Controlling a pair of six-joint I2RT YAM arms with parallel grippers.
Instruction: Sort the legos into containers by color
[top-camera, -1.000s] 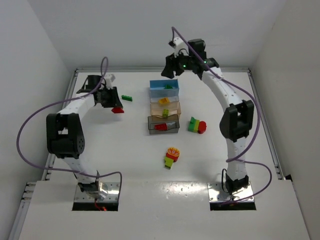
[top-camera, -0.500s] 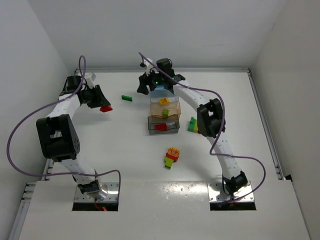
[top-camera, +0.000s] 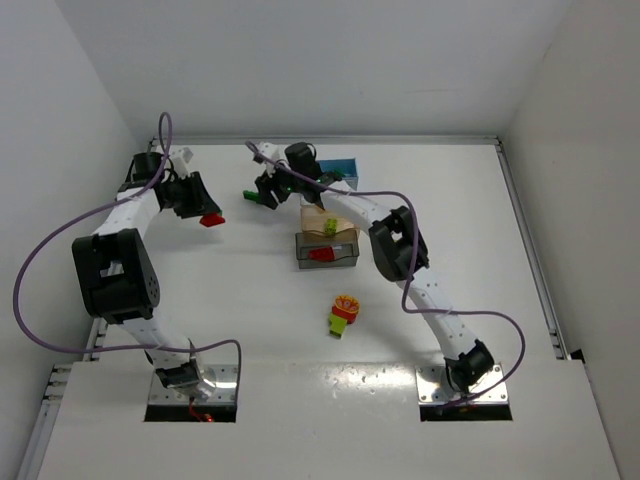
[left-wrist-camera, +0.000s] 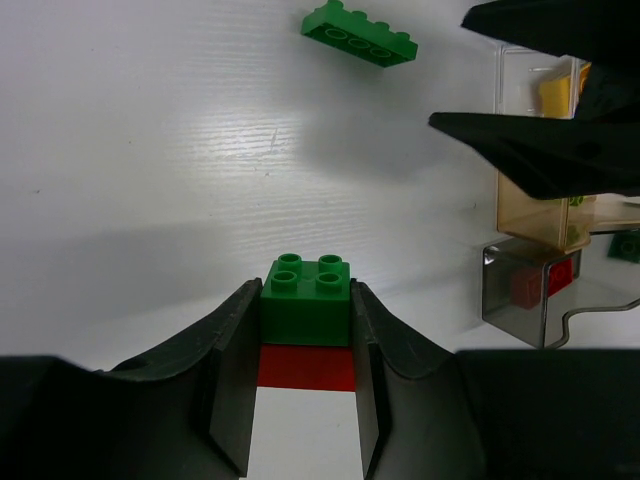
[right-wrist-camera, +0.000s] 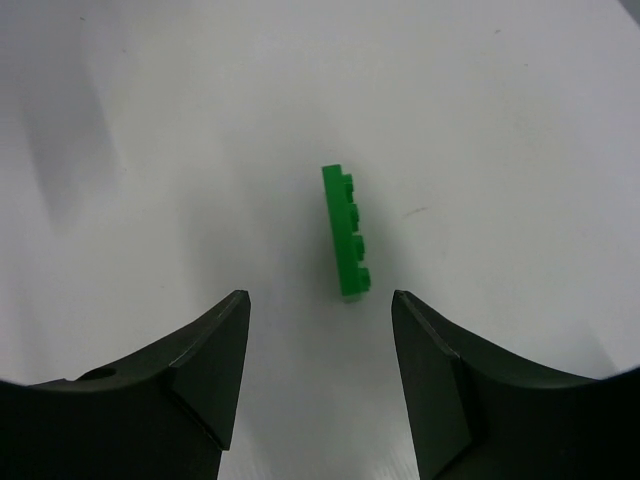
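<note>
Nearer than the smoky grey bin (top-camera: 327, 264), a red-yellow-green clump (top-camera: 343, 312) lies on the bench (top-camera: 500, 250). The grey bin holds a red brick (top-camera: 320, 254). Left of the bin, the left end effector (left-wrist-camera: 305, 296) is clamped on a green-on-red brick pair (left-wrist-camera: 305, 318). Beyond the bin and leftward, the right end effector (right-wrist-camera: 318, 297) hangs with fingers apart over a flat green brick (right-wrist-camera: 346, 232).

Built from white tubular links (top-camera: 135, 212) joined by blocky black motor housings (top-camera: 115, 275). Trailed by loose purple cables (top-camera: 164, 130) looping off each arm. Bolted down on silver base plates (top-camera: 225, 385). Tipped with a matte black left hand (left-wrist-camera: 305, 300) and right hand (right-wrist-camera: 318, 310), fingers (right-wrist-camera: 205, 365) broad, wedge-shaped, smooth-faced.
</note>
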